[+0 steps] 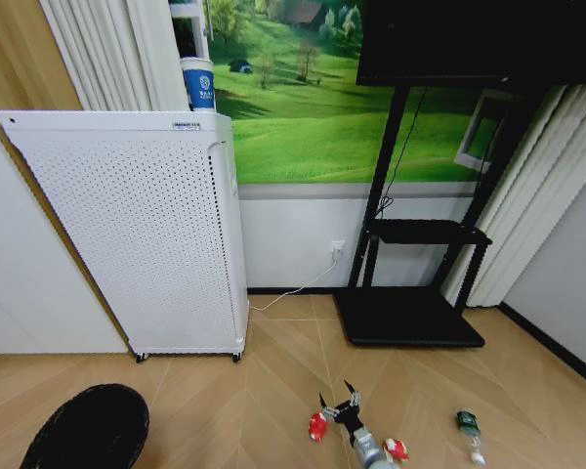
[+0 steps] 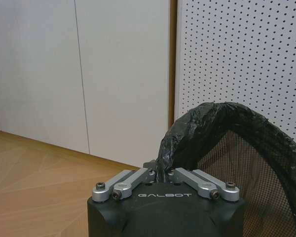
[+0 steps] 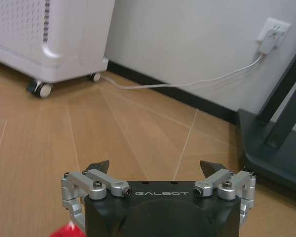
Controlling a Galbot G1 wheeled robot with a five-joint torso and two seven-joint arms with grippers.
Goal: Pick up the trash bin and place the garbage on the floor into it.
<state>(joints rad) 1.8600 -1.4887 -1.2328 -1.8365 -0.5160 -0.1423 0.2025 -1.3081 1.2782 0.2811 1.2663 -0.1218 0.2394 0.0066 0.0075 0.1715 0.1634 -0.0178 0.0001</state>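
Left pincer (image 2: 163,174): clamped on the bag-lined rim of the trash bin (image 1: 90,430); in the left wrist view the bin mouth opens just beyond the fingers, w/ the white perforated appliance (image 1: 142,230) right behind it.
Right pincer (image 1: 340,403): fingers spread wide, empty, low over the floor (image 1: 244,391).
Garbage: red crumpled wrapper (image 1: 317,426) just beside the right pincer, on the bin's side; red-and-white scrap (image 1: 396,449) beside that arm's wrist, other side; small clear bottle w/ green label (image 1: 469,430) further out that way, apart from both.
Step in hand: bin looks already gripped; judged stage = going for the first piece, prob. the wrapper, nothing grasped yet.
Next move needs: dip right pincer onto the wrapper, close on it, carry it across to the bin mouth; bin is well apart, so either arm has to close that gap.
Room: open floor between pincer and bin, no clutter in the path.
Edges, farther off: appliance on castors beyond the bin; black TV stand base (image 1: 405,318) beyond the right pincer; white cable (image 1: 303,285) along the wall foot.
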